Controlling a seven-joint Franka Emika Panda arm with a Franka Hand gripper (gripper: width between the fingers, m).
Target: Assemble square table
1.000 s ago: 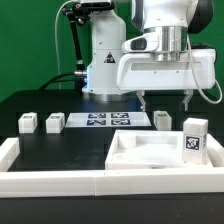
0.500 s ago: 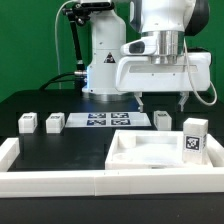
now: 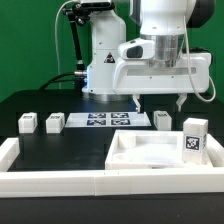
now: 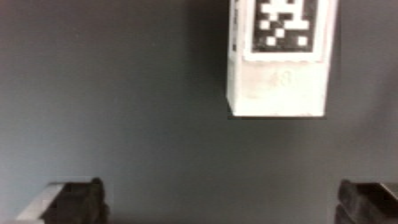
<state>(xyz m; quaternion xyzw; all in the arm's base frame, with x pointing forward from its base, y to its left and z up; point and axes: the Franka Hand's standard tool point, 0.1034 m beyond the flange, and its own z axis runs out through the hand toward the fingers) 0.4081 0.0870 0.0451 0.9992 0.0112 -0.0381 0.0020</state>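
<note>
The arm hangs upright at upper right, tool spread wide and empty above a leg bearing a black-and-white tag. The square tabletop lies lower right on the counter.

The marker board lies flat on the black table.

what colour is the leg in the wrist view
The leg is white with a black-and-white tag; wrist view shows it best.
</note>
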